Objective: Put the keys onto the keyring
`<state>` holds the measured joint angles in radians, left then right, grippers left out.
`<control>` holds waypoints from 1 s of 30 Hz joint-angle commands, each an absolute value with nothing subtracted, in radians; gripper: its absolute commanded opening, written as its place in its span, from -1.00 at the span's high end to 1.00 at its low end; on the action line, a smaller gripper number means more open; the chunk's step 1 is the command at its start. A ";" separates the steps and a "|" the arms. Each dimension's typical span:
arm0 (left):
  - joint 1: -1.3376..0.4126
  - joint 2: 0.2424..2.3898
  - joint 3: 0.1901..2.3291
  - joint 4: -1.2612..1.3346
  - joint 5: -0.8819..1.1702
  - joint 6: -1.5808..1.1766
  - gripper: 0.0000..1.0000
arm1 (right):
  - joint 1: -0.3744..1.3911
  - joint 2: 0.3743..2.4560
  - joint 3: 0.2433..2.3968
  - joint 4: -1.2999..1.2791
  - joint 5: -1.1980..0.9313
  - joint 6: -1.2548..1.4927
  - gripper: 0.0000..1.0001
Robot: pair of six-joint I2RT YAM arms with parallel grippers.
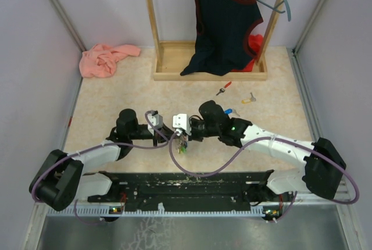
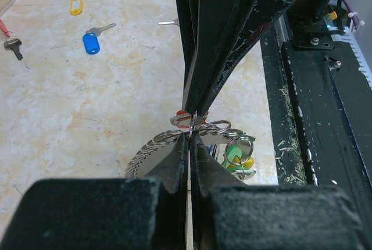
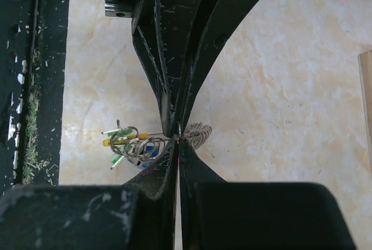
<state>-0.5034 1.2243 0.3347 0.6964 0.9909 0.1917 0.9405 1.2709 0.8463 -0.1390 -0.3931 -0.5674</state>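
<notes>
Left fingers: I see my left gripper (image 2: 189, 140) pinched tight on the keyring (image 2: 216, 127), over the middle of the table (image 1: 116, 96).
Right fingers: my right gripper (image 3: 177, 144) is closed as well, nipping the same ring, tip to tip with the left.
Keyring: held between both sets of fingers, with green and yellow tags dangling under it.
Keys: I count a red key (image 1: 224, 88), a yellow key (image 1: 249, 98) and a blue key (image 1: 231, 111) lying loose on the table beyond the arms, apart from the ring.
</notes>
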 commanded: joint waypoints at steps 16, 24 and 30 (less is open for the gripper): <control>-0.510 1.190 0.419 0.663 0.786 0.036 0.98 | 0.992 1.266 0.896 -0.211 -0.309 -0.666 1.00; -0.510 1.182 0.359 0.838 0.724 -0.143 0.98 | 0.997 1.246 0.842 -0.167 -0.269 -0.653 1.00; -0.510 1.171 0.282 1.010 0.736 -0.221 0.98 | 0.997 1.224 0.776 -0.062 -0.216 -0.612 1.00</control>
<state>-0.5148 1.2030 0.3099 0.8017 0.7601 -0.1471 0.9779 1.2617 0.8185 -0.1169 -0.2539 -0.6579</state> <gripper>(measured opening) 0.013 0.005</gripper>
